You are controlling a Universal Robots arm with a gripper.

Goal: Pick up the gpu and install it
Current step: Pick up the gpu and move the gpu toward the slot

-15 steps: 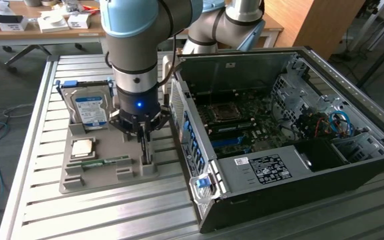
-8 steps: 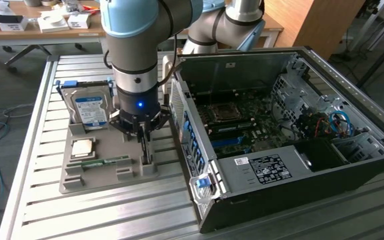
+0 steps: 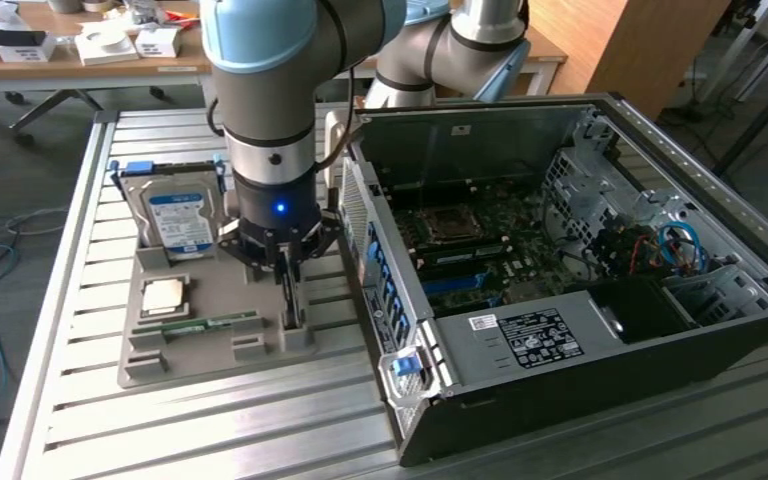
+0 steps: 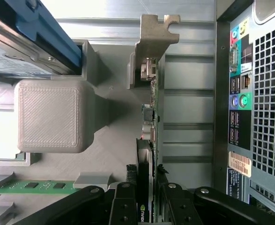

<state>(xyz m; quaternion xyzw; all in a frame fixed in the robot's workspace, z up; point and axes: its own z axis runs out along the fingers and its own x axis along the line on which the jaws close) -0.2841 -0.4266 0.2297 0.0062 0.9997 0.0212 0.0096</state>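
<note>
Gripper [image 3: 285, 275] [image 4: 149, 199] is clamped on the gpu [image 3: 293, 320] [image 4: 149, 140]. Black fingers [image 4: 125, 206] press on both faces of the card, at the end away from the bracket [image 4: 156, 33].

The gpu stands on its long edge, upright, in a slot of the grey tray [image 3: 144, 370] [image 4: 114, 154]. It is not lifted out. Seen edge-on from the wrist it is a thin card with a dark edge and small parts along one face. There is a green logo right at the fingers. At the far end is a pale metal bracket with a notched tab. The slot is on the tray side nearest the PC case [image 3: 518, 340] [image 4: 263, 93], with the card just beside the case's rear port panel.

Arm pose: the last link is vertical, tool straight down over the tray, with a blue light glowing on the wrist. Grey links with light blue caps rise out of the top of the exterior view. Another link runs behind, above the open case.

Also in the tray:
- hard drive [image 3: 177, 215] [image 4: 15, 51], upright at the far end
- cpu [image 3: 164, 295], lying flat
- green memory stick [image 3: 211, 324] [image 4: 29, 186], on edge

All are apart from the gripper. Tray and case sit on a slatted metal table [image 3: 224, 420].
</note>
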